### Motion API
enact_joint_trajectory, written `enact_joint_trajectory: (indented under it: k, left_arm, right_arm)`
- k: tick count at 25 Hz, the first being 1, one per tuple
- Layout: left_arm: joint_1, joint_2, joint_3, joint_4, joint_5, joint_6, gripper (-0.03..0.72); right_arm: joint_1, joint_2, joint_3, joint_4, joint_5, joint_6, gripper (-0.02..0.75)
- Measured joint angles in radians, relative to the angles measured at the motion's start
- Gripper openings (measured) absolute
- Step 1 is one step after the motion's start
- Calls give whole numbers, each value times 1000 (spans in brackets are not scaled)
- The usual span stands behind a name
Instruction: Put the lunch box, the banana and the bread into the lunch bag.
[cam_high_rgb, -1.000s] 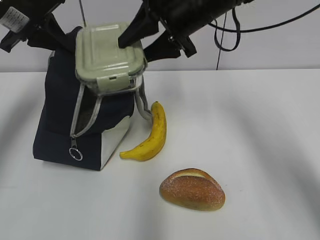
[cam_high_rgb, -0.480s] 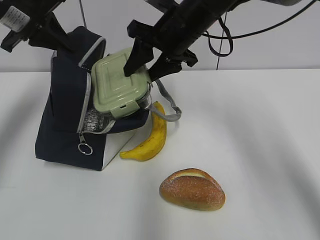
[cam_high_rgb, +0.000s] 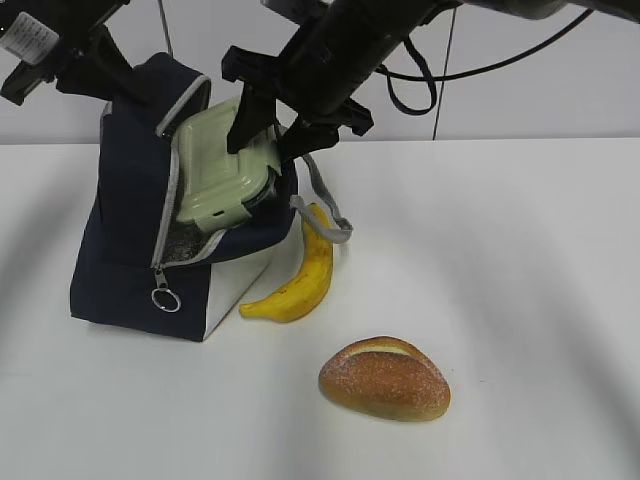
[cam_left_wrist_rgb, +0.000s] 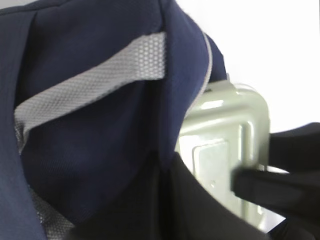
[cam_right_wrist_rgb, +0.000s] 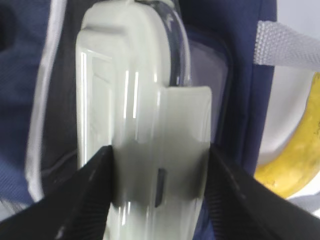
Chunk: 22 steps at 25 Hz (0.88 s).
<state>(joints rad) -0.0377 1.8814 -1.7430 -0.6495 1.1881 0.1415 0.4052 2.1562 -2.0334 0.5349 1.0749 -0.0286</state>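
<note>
The right pincer (cam_high_rgb: 262, 128), reaching in from the upper middle of the frame, held the lunch box (cam_high_rgb: 222, 170) with its jaws spread about halfway, one against the lid and one against the clear base, as the right wrist view showed. The box was tilted, its long face leaning up and to the right, its lower end already inside the mouth of the lunch bag (cam_high_rgb: 130, 240) at the left of the frame and its upper end still above the rim. The bag's opening therefore lay below and to the left of the pincer, along the box's own slant, so the coming push probably had to follow that line.

The left pincer (cam_high_rgb: 95, 70), at the upper left, was fully closed; it seemed to pinch the bag's top flap and hold the mouth open, though the grip itself was hidden.

The banana (cam_high_rgb: 300, 270) lay on the counter (cam_high_rgb: 520, 300) just right of the bag, touching its grey strap (cam_high_rgb: 325, 215). The bread (cam_high_rgb: 385, 378) sat well apart, in the lower middle of the frame, nearer the right arm.
</note>
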Motion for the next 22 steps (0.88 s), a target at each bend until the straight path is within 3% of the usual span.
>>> enact_joint_trajectory:
  k: [8,16,22]
  left_arm:
    - [0,0,0,2,21,0,-3]
    - [0,2,0,6,22,0,-3]
    - [0,21,0,14,23,0,-3]
  right_arm:
    - [81,87,-67,-14,-107,82,396]
    - [101,192,-117,3,-170,113,396]
    - [112,253,-137,106,-209,73,396]
